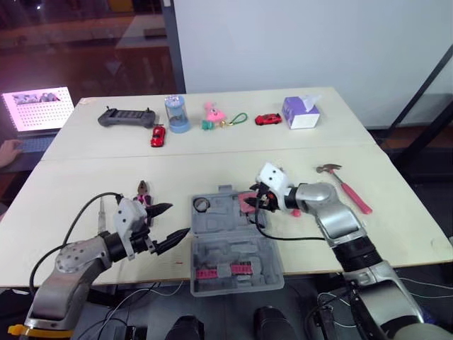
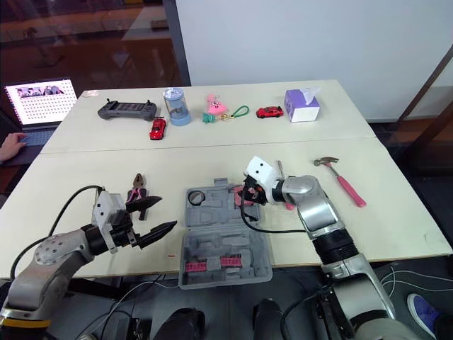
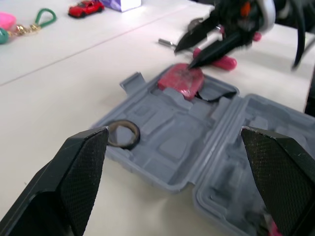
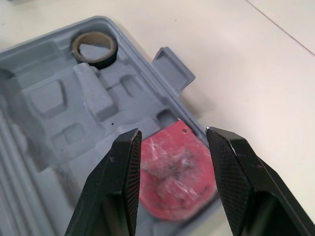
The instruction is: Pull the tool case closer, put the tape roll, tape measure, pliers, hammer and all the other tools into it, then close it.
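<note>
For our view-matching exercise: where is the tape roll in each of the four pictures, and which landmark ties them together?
Left eye view: tape roll in the tool case's far-left corner pocket.
Right eye view: tape roll, same pocket.
Left wrist view: tape roll, corner pocket.
Right wrist view: tape roll, corner pocket.
Shared landmark: red tool along that case edge.
</note>
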